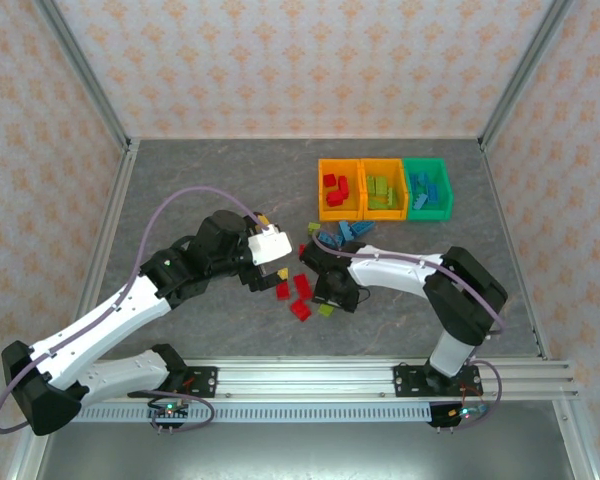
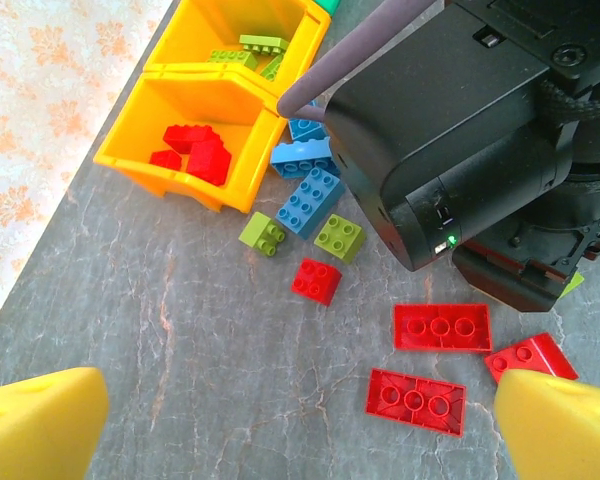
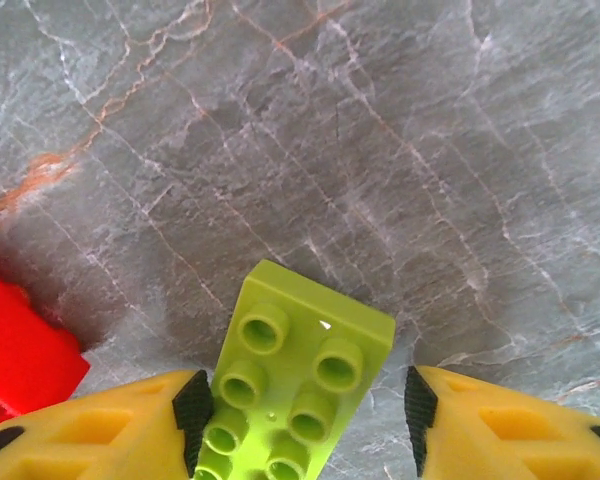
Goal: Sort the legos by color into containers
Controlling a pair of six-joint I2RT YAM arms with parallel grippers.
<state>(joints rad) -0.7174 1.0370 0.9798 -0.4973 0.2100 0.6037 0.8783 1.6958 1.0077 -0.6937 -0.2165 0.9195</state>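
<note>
Your right gripper is straddling the lime green brick, which is lying studs-up on the table, jaws partway apart: one pad is touching its side, the other is standing off, so nothing is clamped. Your left gripper is hanging wide and empty just left of that brick, over loose red bricks. The three bins are sitting well beyond it

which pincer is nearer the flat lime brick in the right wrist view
Right. The right pincer straddles the lime brick, a finger on each side; the left pincer hangs to its left, above the red bricks.
</note>
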